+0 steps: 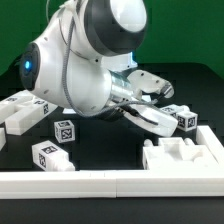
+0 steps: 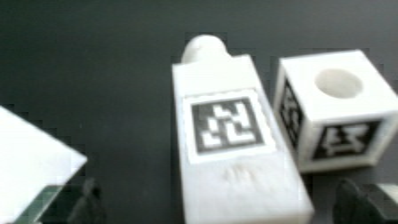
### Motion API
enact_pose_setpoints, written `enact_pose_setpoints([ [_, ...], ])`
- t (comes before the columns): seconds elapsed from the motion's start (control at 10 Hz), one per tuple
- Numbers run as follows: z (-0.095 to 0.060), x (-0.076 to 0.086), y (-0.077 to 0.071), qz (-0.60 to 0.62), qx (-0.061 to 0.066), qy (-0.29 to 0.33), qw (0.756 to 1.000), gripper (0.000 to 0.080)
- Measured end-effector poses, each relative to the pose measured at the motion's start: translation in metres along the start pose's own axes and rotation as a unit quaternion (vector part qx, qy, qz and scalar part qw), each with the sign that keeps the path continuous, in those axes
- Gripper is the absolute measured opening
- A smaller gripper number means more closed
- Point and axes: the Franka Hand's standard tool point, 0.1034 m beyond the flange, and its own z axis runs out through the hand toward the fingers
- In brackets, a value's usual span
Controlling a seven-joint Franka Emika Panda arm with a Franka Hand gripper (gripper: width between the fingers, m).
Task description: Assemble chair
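The chair is in loose white tagged parts. In the wrist view a long white chair leg [image 2: 228, 130] with a peg at its far tip lies between my fingers. A shorter white block [image 2: 338, 90] with a round hole and a tag lies right beside it. My gripper [image 2: 222, 202] is open. Its dark fingers [image 2: 63, 205] stand on either side of the leg, with a gap on each side. In the exterior view my gripper [image 1: 163, 118] reaches low toward the tagged parts [image 1: 185, 118] at the exterior view's right.
A white panel corner [image 2: 32, 150] shows near one finger. In the exterior view a notched white panel [image 1: 182, 155] lies front right. Two tagged blocks [image 1: 64, 130] [image 1: 50, 155] and a large piece [image 1: 20, 110] lie left. A long white border rail [image 1: 110, 185] runs along the front.
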Motion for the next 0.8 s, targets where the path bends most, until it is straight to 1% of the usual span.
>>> enact_pose_setpoints([
  [0.1,0.0,0.0,0.0,0.0,0.0,0.0,1.0,0.0649],
  [0.3,0.0,0.0,0.0,0.0,0.0,0.0,1.0,0.0387],
  [0.4,0.0,0.0,0.0,-0.001,0.0,0.0,1.0,0.0387],
  [0.5,0.0,0.0,-0.001,-0.001,0.0,0.002,1.0,0.0282],
  [0.6,-0.003,-0.001,-0.004,-0.005,0.002,0.01,1.0,0.0283],
  [0.7,-0.018,-0.007,-0.004,-0.018,0.005,0.003,1.0,0.0283],
  [0.8,-0.037,-0.008,-0.008,-0.025,0.012,0.019,0.999,0.0283],
])
